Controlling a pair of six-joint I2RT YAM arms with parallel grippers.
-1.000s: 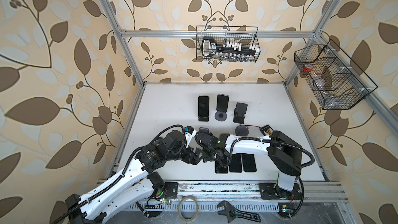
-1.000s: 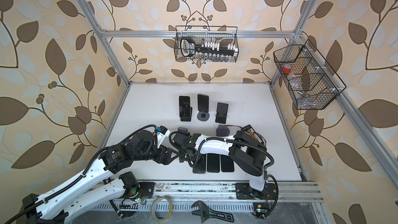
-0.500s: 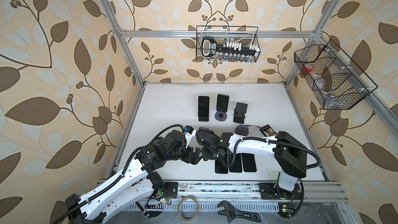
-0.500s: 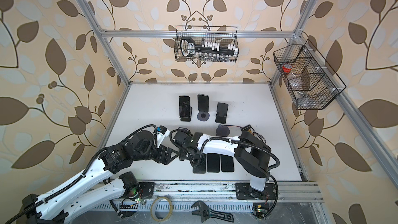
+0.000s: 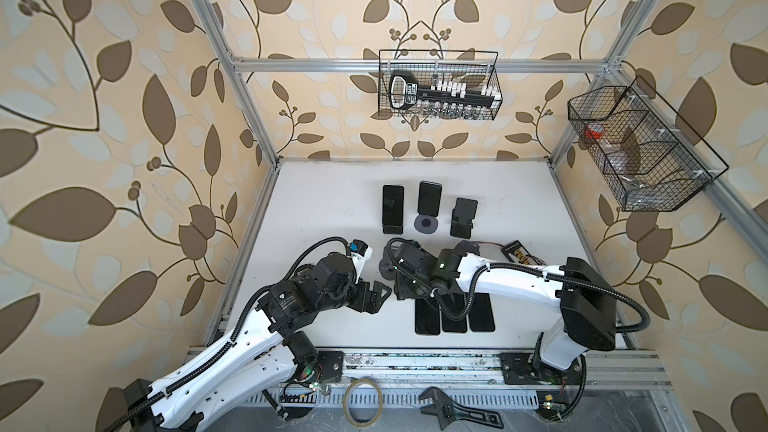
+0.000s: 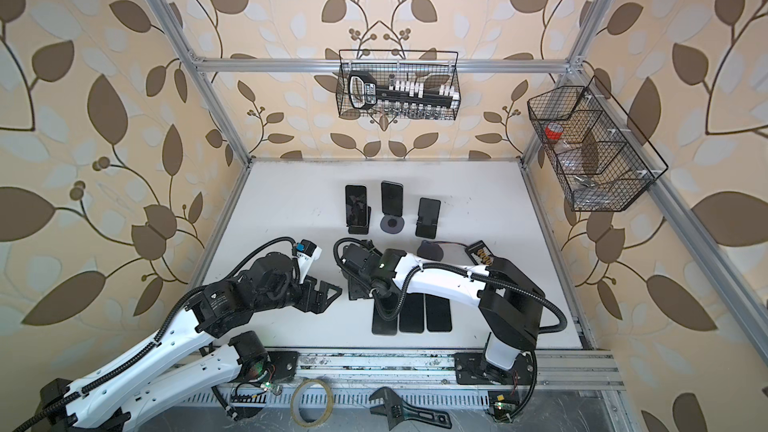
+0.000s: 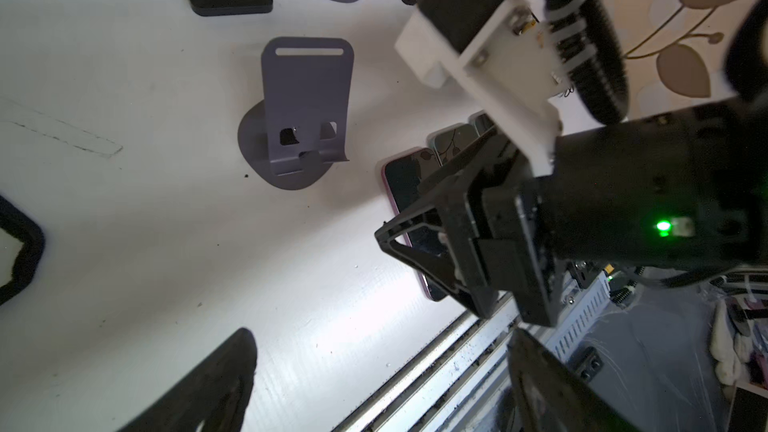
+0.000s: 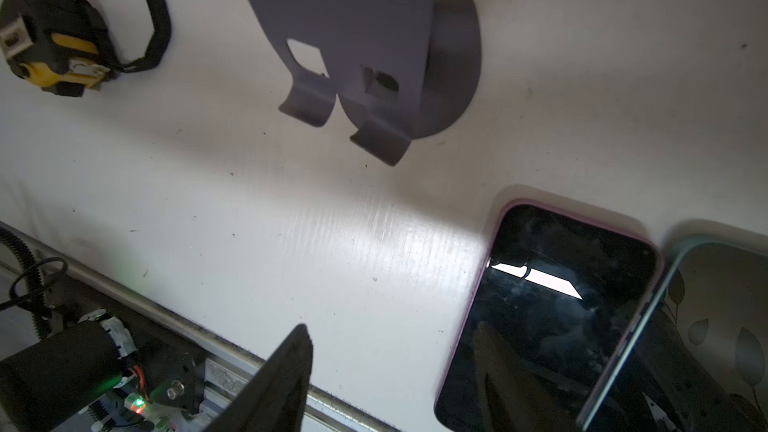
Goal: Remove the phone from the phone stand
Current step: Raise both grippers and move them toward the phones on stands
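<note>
Mind your right pincer (image 7: 415,251): it hangs partly open and empty close over the phone (image 8: 552,317), with the released, empty left pincer (image 6: 330,299) near it and the bare stand (image 7: 307,89) not far off. A careless sweep from here could scrape the phone askew, tip the stand, or knock your two pincers together. The phone has a dark screen and a pink case, and it lies flat on the tabletop (image 5: 332,209), apart from the stand and just beside a teal-cased one (image 8: 706,326).
</note>
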